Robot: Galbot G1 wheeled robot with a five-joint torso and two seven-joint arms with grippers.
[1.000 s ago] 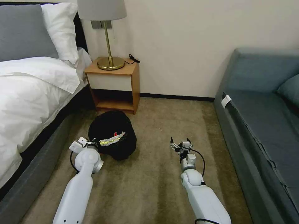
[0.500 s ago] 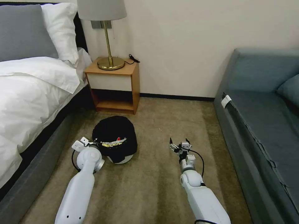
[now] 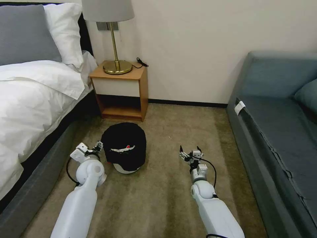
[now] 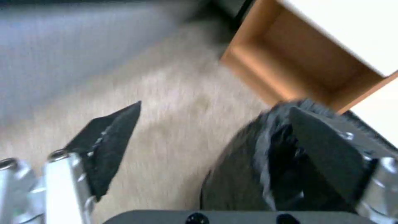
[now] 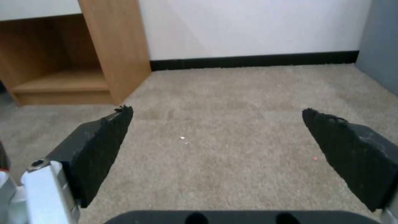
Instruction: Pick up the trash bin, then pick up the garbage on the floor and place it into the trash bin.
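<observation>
We count one trash bin on the carpet, one nightstand, one lamp, one bed, one sofa, three pillows and two grippers: left gripper, right gripper.

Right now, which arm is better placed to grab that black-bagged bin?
Left. Its open claw sits right beside the trash bin, while the right claw hangs open over bare carpet, well apart from it.
</observation>
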